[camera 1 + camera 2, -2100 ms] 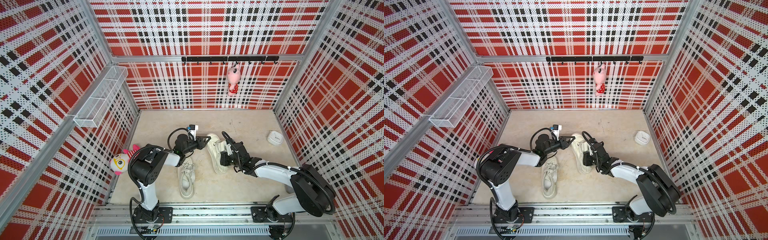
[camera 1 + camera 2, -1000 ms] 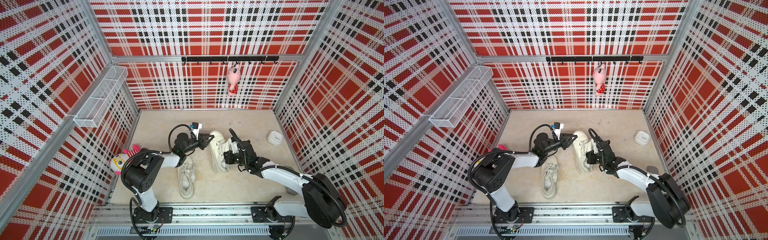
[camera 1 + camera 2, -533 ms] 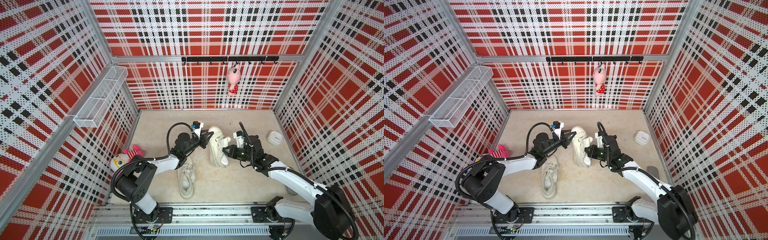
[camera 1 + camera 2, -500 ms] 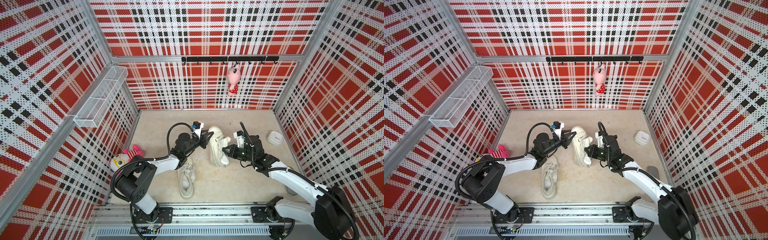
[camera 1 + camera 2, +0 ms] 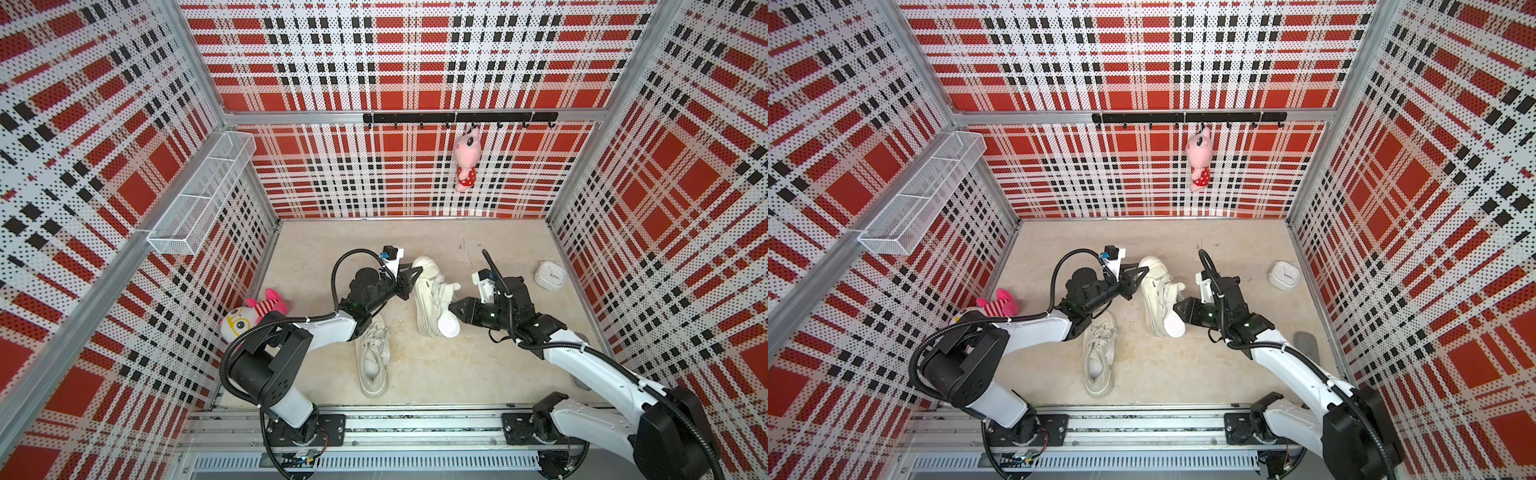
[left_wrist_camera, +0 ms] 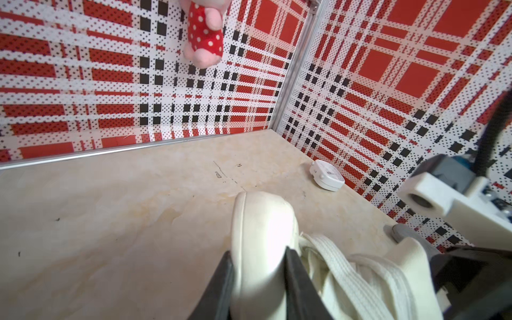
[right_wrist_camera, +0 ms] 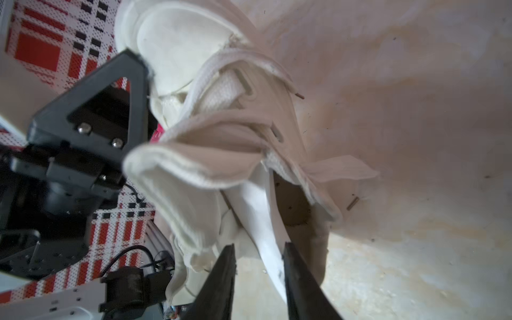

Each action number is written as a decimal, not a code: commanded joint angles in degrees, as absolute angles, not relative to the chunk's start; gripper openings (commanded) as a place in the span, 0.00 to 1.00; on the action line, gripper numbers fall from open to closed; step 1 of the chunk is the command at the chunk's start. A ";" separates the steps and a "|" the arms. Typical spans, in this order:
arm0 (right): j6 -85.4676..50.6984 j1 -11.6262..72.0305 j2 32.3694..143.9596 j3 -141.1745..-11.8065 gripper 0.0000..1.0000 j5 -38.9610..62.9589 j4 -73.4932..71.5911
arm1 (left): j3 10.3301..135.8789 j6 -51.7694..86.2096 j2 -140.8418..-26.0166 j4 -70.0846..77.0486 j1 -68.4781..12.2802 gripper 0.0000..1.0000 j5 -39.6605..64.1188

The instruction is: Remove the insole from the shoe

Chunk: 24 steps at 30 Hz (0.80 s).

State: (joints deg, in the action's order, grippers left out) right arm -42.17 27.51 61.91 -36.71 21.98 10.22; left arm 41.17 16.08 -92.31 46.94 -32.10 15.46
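You have plaid walls (image 5: 395,62) on three sides and a bare beige floor (image 5: 457,374) under both arms. A wire basket (image 5: 203,195) hangs on the wall on your left arm's side. A black hook rail (image 5: 457,117) runs across the back wall.

The shoe (image 5: 432,291) is held up off the floor by its toe, over the middle of the floor, with its toe toward the back wall and its straps loose. A second shoe (image 5: 372,357) rests sole-down just beside it, nearer the front rail and on the left arm's side.

Your left gripper (image 5: 412,276) pinches the shoe's toe cap. In the left wrist view the toe sits squeezed between both fingers (image 6: 221,279).

Your right gripper (image 5: 453,311) is at the shoe's heel opening with its jaws spread. The insole (image 5: 449,326) is partly out. Its white heel end sticks out of the opening in both top views, and the rest is inside the shoe. In the right wrist view that end (image 7: 263,221) passes between the fingers, close along one and clear of the other.

A striped plush toy (image 5: 249,318) lies by the wall behind the left arm. A pink plush (image 5: 466,160) hangs from the rail. A small white clock (image 5: 549,275) sits near the opposite wall.
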 commanded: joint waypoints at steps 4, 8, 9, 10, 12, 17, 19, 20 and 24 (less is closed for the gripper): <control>-25.55 26.98 58.21 -32.24 0.66 23.66 9.34 | 42.14 17.30 -93.84 49.57 -31.34 0.15 17.79; -26.10 27.03 62.10 -29.36 0.70 26.79 3.88 | 42.28 17.49 -94.28 49.57 -31.20 0.15 18.19; -26.49 27.01 63.12 -29.22 0.70 27.28 2.73 | 42.28 17.51 -94.33 49.57 -31.21 0.15 18.10; -26.76 26.99 64.33 -29.18 0.70 27.75 1.66 | 42.19 17.58 -94.31 49.57 -31.22 0.15 18.11; -27.23 27.00 66.05 -29.20 0.68 28.27 0.11 | 42.23 17.58 -94.31 49.57 -31.16 0.15 18.28; -28.08 27.02 67.37 -29.26 0.59 29.55 -1.93 | 42.28 17.67 -94.25 49.47 -31.30 0.15 18.11; -28.25 26.99 67.09 -29.09 0.53 29.46 -1.87 | 42.29 17.69 -94.32 49.44 -31.29 0.15 17.85; -28.38 26.99 66.85 -28.96 0.50 29.33 -1.55 | 42.36 17.76 -94.36 49.46 -31.31 0.15 17.80; -28.56 26.99 65.49 -29.00 0.30 28.13 0.61 | 42.45 17.82 -94.31 49.16 -31.40 0.14 17.26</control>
State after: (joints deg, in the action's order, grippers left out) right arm -28.58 27.24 67.09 -28.97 28.27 0.54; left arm 41.25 18.20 -93.41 48.05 -31.42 17.10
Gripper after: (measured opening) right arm 0.322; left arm 0.290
